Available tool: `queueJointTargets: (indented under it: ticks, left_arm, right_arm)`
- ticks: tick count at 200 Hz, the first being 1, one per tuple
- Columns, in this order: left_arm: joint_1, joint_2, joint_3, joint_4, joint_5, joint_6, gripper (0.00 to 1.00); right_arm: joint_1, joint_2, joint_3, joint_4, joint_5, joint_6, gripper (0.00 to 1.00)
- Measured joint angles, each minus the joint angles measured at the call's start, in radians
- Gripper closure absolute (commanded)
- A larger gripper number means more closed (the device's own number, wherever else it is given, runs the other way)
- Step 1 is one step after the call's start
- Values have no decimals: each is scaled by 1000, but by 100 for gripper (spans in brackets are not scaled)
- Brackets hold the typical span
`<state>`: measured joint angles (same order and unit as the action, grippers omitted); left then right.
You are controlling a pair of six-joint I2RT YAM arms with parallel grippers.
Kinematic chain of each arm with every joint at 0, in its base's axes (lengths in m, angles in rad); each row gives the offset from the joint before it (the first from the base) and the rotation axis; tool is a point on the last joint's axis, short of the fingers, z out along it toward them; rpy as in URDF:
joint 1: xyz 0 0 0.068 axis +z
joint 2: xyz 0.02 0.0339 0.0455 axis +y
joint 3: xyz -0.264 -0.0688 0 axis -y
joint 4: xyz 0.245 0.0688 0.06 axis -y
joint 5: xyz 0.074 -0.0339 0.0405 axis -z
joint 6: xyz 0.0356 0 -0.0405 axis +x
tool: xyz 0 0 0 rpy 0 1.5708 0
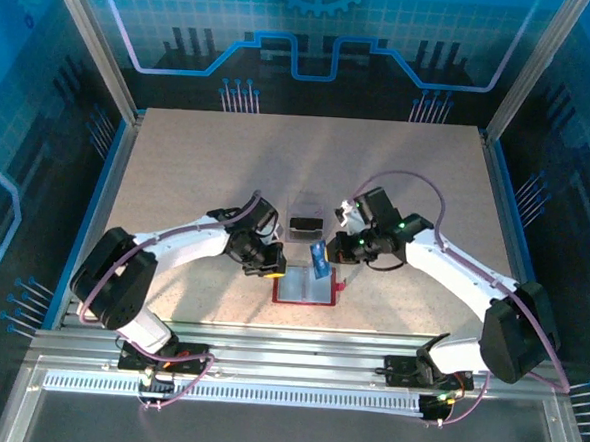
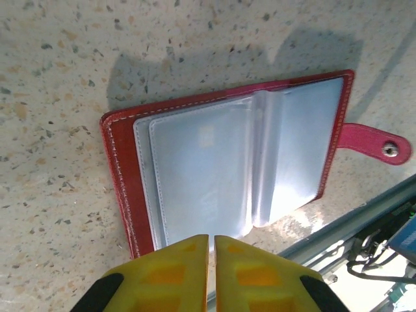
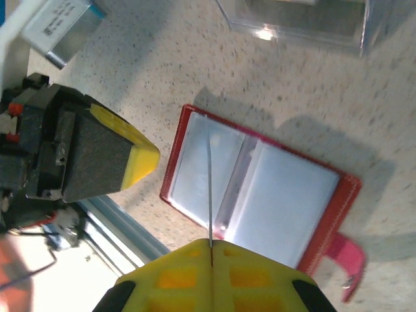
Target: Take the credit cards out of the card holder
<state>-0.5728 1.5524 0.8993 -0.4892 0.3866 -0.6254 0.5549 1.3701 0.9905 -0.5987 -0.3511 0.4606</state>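
One credit card (image 1: 320, 260), blue-faced, is pinched on edge in our right gripper (image 3: 211, 250) just above the card holder (image 2: 120, 188), which lies open on the bench (image 1: 188, 174) near its front edge. Our left gripper (image 2: 211, 242) hangs nearly closed and empty at the holder's left edge, perhaps pressing it. We judge cards thin, stiff, slick: take them by a short edge; the soft sleeves (image 2: 201, 182) may lift.

White arm links (image 1: 452, 268), bulky black joints (image 1: 116, 285), looping pale purple cables (image 1: 408, 175), black fingers (image 3: 97, 162) tipped yellow
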Motion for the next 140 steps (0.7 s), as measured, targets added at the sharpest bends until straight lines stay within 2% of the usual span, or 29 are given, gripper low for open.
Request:
queueJointTargets:
  ticks: [40,77,140]
  left_arm:
    - [77,-101,-56,-11,-6,4,88]
    - [158,-199,-126,-18,-6,8,87]
    - [210,-300,-228,-33,-5,23,87]
  right_arm:
    - [0,76,213,-182,101,-306,100]
    - [0,209,414,-322,166,-612,100]
    - [0,475,799,-479,264,-962,100]
